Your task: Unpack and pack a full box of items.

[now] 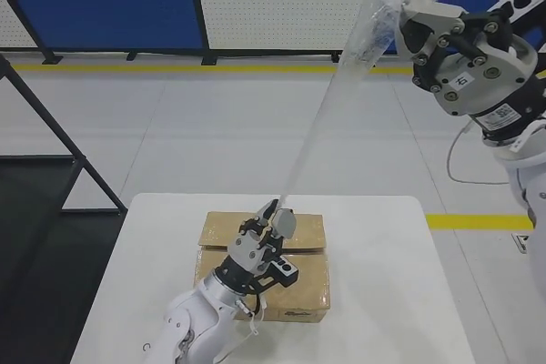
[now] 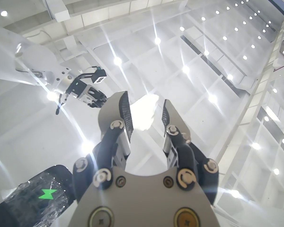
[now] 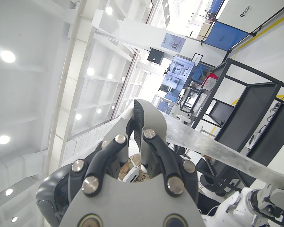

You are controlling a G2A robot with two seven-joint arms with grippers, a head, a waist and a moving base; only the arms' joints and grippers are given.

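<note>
A brown cardboard box [image 1: 311, 273] lies on the white table [image 1: 391, 282]. A long strip of clear tape [image 1: 323, 118] runs taut from the box top up to the far right. My right gripper [image 1: 399, 20] is raised high, and the right wrist view shows the right gripper [image 3: 134, 116] shut on the tape's [image 3: 215, 146] end. My left gripper [image 1: 271, 221] is over the box top at the strip's lower end. In the left wrist view the left gripper [image 2: 145, 100] is open, pointing upward, with the whitish tape [image 2: 145, 112] passing between its fingers. The right arm's gripper [image 2: 91, 95] shows beyond it.
A black metal rack [image 1: 36, 146] stands off the table's left side. Yellow floor lines [image 1: 473, 220] and blue panels [image 1: 109, 23] lie beyond the table. Bare table surface surrounds the box on the left, right and far sides.
</note>
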